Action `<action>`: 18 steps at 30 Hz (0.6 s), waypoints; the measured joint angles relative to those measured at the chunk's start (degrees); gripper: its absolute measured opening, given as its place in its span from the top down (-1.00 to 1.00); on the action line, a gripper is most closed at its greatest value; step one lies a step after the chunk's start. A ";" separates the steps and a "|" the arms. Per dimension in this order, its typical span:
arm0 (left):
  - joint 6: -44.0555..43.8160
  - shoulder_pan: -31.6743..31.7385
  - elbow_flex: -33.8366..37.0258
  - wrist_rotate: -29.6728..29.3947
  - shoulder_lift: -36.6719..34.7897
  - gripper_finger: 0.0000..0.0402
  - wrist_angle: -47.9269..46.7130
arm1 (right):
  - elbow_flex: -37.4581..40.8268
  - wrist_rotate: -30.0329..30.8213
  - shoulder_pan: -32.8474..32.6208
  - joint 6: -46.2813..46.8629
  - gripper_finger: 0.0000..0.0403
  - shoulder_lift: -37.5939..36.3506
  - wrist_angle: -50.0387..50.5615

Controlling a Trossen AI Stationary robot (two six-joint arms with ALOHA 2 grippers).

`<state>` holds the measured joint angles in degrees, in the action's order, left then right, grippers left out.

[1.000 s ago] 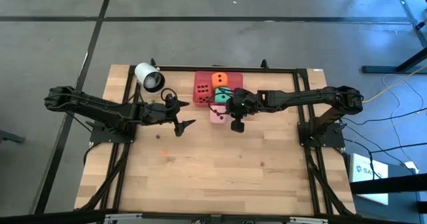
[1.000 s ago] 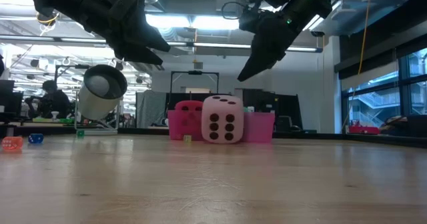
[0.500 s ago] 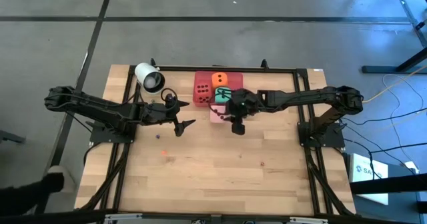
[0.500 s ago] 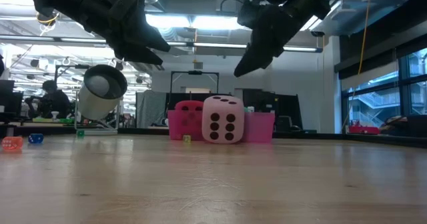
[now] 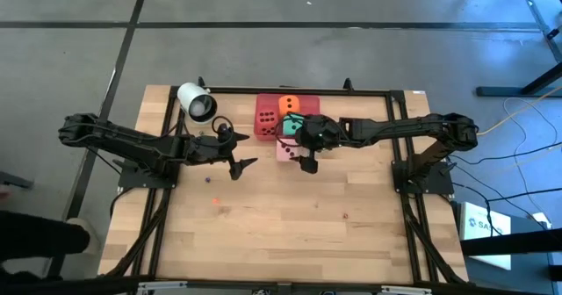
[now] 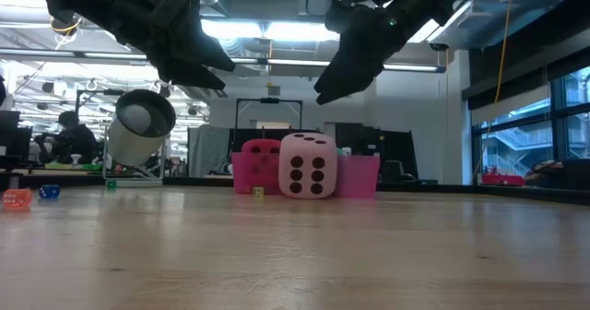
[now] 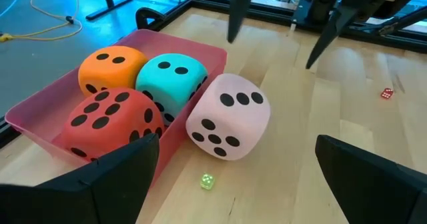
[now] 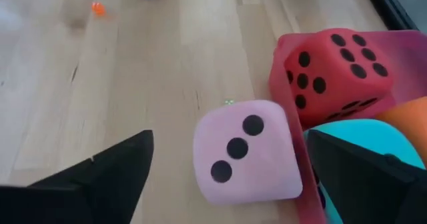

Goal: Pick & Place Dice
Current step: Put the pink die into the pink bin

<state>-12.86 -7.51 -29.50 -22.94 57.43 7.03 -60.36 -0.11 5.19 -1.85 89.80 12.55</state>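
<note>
Wood desk (image 5: 263, 233), mostly bare on the near side, only a few tiny coloured specks on it; lab room with ceiling lights shows behind in the low view. Mid-desk, both arms reach in toward each other. Left tool (image 5: 239, 165) hangs above bare wood left of centre, fingers spread wide, nothing between them. Right tool (image 5: 306, 157) hovers over the pink die (image 8: 245, 153), fingers spread, nothing pinched.

Pink die sits on the desk, outside the pink tray (image 7: 40, 114), touching or just beside the tray's near-right wall. Key relation: in the right wrist view the die lies between the two spread fingers and just ahead, so the right tool is nearly straight above it and far nearer than the left one. My read: a straight drop and close would take it, or it was just released; can't tell which.

Cube, so no long axis; faces look roughly square to the tray wall. Three pips face up, six pips face the near edge in the low view.

Farther back, inside the tray: red die (image 7: 110, 117), orange die (image 7: 110, 67), green-teal die (image 7: 172, 77), packed touching. Far left, a white lamp hangs tilted above the desk.
</note>
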 joint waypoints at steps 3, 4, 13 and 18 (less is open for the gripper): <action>0.00 0.00 0.00 0.00 0.00 -0.99 0.00 | -0.02 0.34 0.00 0.57 -0.92 -0.02 -0.44; 0.00 0.00 0.00 0.02 0.00 -0.99 0.00 | -0.02 0.34 0.00 0.55 -0.89 -0.02 -0.40; -0.04 0.00 0.00 0.09 0.00 -0.99 -0.26 | -0.02 -2.86 0.02 -1.74 -0.77 -0.02 -2.20; -0.04 0.00 0.00 0.09 0.02 -0.99 -0.98 | -0.02 -6.83 -0.02 -3.12 -0.94 -0.02 -3.21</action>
<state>-12.91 -7.51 -29.50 -22.85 57.45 6.04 -60.38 -6.94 5.17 -4.97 89.78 9.34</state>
